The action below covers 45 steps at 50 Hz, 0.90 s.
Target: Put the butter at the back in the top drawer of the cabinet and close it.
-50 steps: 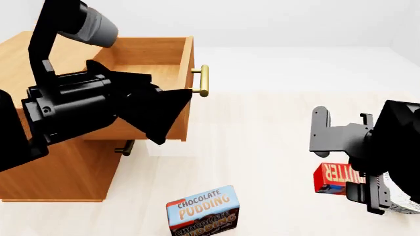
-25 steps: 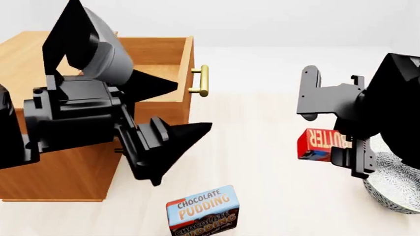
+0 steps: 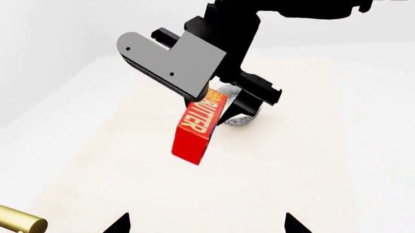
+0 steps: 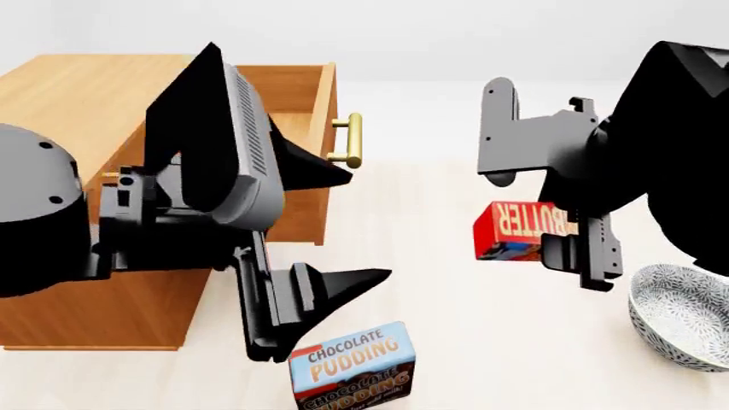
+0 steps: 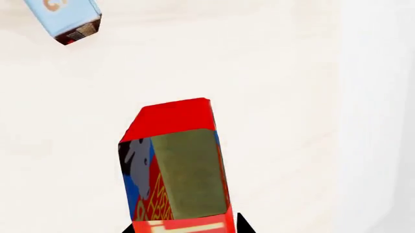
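left gripper (image 4: 313, 226) hangs with its jaws spread apart and nothing between them, in front of the cabinet (image 4: 68, 111), just beside the front of the top drawer (image 4: 306, 111), which stands pulled out with its brass handle (image 4: 353, 141) facing the open floor. below it lies the chocolate pudding box (image 4: 351, 366), flat on the surface. further right, the right gripper (image 4: 535, 201) is clamped on the butter (image 4: 524, 231), which is held clear of the surface, well apart from the drawer; the left wrist view shows the carton (image 3: 196, 128) tilted in that grip. at the far right sits a patterned bowl (image 4: 678, 312).

i judge the step in hand to be the carry: butter lifted, not yet over the drawer. the next move calls for bringing it leftward across the gap, above the drawer front and in toward the rear, while the left arm keeps out of its path; shutting the drawer comes after.

the surface is pale, smooth and light-wood in tone; the room behind is plain white.
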### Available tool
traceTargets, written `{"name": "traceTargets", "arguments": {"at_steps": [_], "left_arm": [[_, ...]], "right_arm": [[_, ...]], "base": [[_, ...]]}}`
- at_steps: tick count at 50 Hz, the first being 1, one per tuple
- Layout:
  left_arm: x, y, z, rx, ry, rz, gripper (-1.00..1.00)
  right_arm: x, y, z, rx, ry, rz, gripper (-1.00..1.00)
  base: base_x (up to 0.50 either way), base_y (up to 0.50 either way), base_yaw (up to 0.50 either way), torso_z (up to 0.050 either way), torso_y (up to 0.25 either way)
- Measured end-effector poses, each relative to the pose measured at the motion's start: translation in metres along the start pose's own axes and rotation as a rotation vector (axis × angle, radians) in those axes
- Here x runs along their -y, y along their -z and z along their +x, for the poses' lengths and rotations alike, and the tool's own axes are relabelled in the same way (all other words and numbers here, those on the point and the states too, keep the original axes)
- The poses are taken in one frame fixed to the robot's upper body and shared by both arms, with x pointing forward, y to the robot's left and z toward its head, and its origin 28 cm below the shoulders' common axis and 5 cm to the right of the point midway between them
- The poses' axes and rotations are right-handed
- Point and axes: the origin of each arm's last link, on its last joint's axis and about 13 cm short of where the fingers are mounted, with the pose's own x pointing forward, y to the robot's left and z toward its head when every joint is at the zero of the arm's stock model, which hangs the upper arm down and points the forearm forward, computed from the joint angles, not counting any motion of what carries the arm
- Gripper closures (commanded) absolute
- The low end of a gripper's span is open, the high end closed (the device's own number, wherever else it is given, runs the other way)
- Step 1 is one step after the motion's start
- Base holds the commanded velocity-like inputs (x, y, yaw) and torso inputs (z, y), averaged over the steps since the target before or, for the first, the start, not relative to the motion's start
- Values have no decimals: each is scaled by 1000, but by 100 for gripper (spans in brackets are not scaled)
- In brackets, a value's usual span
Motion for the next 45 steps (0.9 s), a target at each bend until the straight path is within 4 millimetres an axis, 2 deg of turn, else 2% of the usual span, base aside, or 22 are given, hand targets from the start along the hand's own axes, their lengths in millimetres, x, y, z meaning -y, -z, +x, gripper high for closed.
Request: {"name": "traceTargets", "arguments": {"at_steps": [23, 45], "left_arm": [[-13, 3, 22, -30, 36, 68, -100], [-21, 19, 39, -30, 64, 79, -100]], "right_arm": [[-6, -20, -10, 70, -2, -84, 100], [-11, -30, -23, 120, 11, -128, 100]], "base": [[0, 0, 0, 0, 1], [0, 0, 0, 0, 1]]}}
